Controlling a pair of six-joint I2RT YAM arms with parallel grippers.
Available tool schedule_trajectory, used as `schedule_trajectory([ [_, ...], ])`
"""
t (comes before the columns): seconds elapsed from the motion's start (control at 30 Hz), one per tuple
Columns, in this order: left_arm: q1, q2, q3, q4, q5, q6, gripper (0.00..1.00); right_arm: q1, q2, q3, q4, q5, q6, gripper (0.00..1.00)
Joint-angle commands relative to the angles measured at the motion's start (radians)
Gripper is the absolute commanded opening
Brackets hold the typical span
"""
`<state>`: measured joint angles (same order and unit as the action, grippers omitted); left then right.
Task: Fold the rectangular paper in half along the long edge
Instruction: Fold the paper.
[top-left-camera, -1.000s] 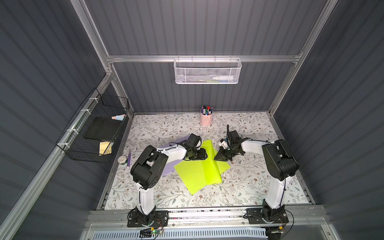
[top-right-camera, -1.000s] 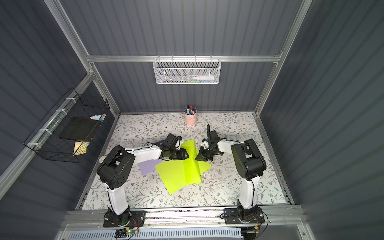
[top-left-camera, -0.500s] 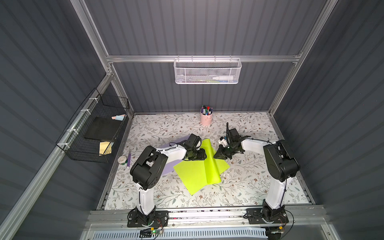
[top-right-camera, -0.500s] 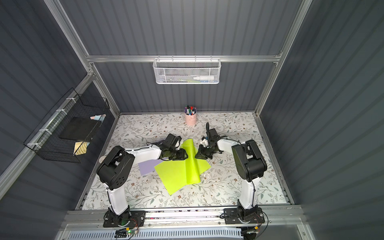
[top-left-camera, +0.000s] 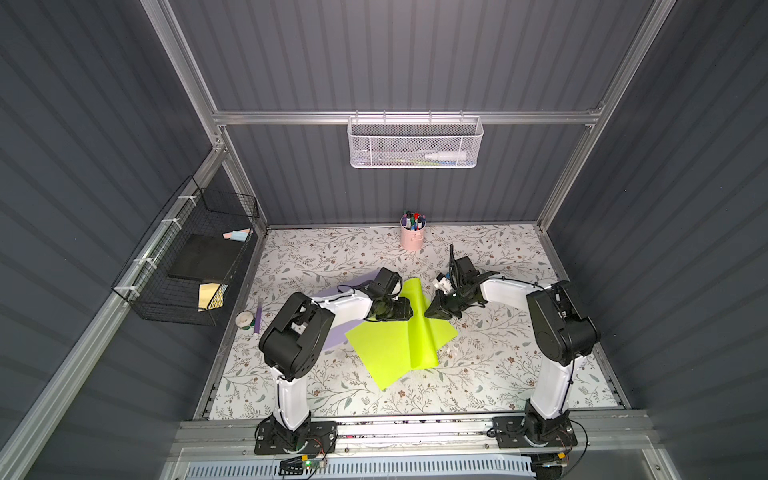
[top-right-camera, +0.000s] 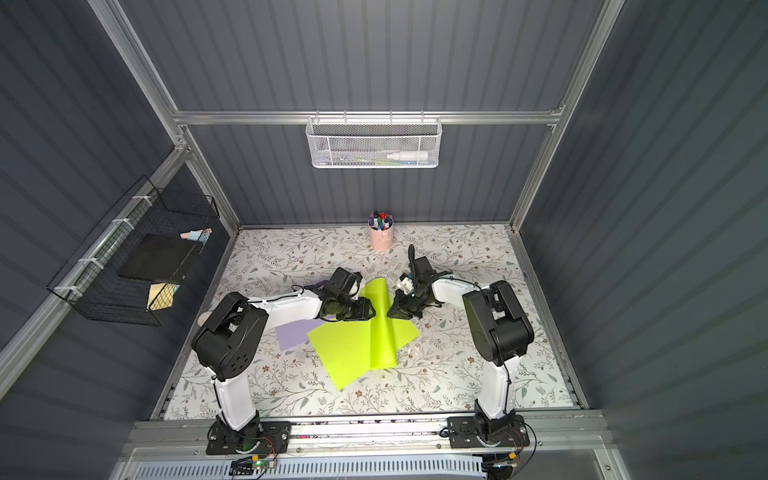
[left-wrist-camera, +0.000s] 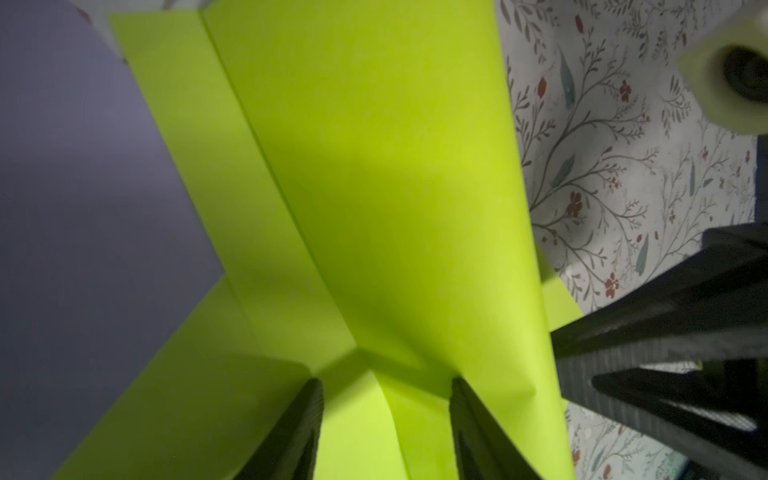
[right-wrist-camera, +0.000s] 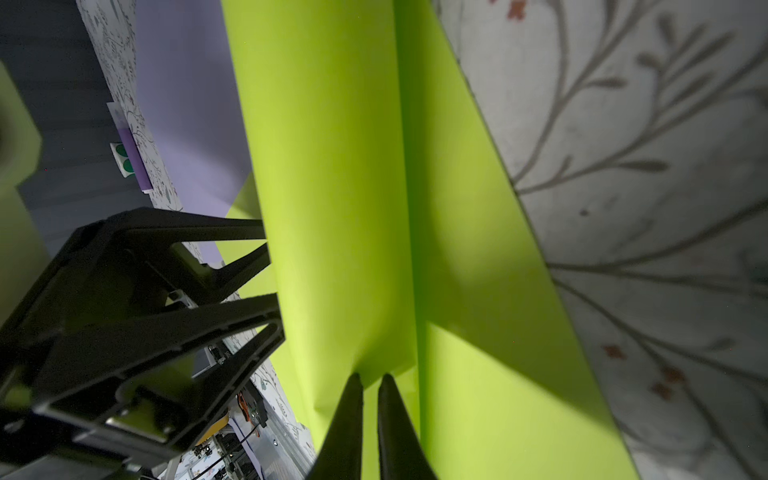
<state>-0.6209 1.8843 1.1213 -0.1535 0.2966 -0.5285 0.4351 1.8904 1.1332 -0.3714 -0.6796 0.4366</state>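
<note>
Where the floral tabletop lies between the two arms, you will find item one: the lime-green paper, a single rectangular sheet, set askew to the table edges near the centre and seen in both top views. Its near part lies flat. Its far part is lifted and curled over into a soft raised ridge running from the back corner toward the front, not pressed into a crease. Right gripper: jaws pressed almost together, pinching the lifted paper about midway along that ridge. Left gripper: jaws spread apart, low over the paper just beside the right gripper, green sheet showing in the gap; you cannot tell whether its tips touch the sheet. Item two: a lilac sheet, flat, partly under the green paper and the left arm. Item three: a tape roll and a purple strip, side by side at the left table edge. Item four: a pink cup of markers, upright at the back, well apart from the paper. Item five: a white mesh basket on the back wall and a black wire basket on the left wall.
</note>
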Motion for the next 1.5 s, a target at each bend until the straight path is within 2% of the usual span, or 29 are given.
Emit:
schedule_trajectory([
  [0.0, 0.0, -0.047, -0.017, -0.036, -0.028, -0.002, 0.72, 0.009, -0.027, 0.025, -0.023, -0.002, -0.01, 0.13],
  [0.07, 0.0, -0.059, -0.019, -0.028, -0.028, -0.009, 0.8, 0.011, -0.024, 0.027, -0.026, -0.001, -0.013, 0.13],
  [0.23, 0.001, -0.094, -0.032, -0.003, -0.025, -0.013, 0.9, 0.032, -0.002, 0.043, -0.045, 0.013, -0.022, 0.13],
  [0.47, 0.001, -0.11, -0.04, -0.001, -0.028, -0.014, 0.9, 0.045, 0.031, 0.059, -0.049, 0.013, -0.022, 0.13],
  [0.77, 0.001, -0.107, -0.041, -0.003, -0.028, -0.013, 0.78, 0.045, 0.052, 0.063, -0.073, 0.013, -0.022, 0.13],
  [0.93, 0.001, -0.103, -0.043, 0.0, -0.024, -0.012, 0.49, 0.044, 0.044, 0.069, -0.077, 0.013, -0.022, 0.13],
  [1.0, 0.001, -0.101, -0.042, -0.002, -0.025, -0.011, 0.4, 0.045, 0.041, 0.075, -0.075, 0.013, -0.022, 0.13],
  [1.47, 0.002, -0.058, -0.037, 0.0, -0.008, -0.008, 0.41, 0.104, -0.001, 0.148, -0.116, 0.013, -0.022, 0.13],
])
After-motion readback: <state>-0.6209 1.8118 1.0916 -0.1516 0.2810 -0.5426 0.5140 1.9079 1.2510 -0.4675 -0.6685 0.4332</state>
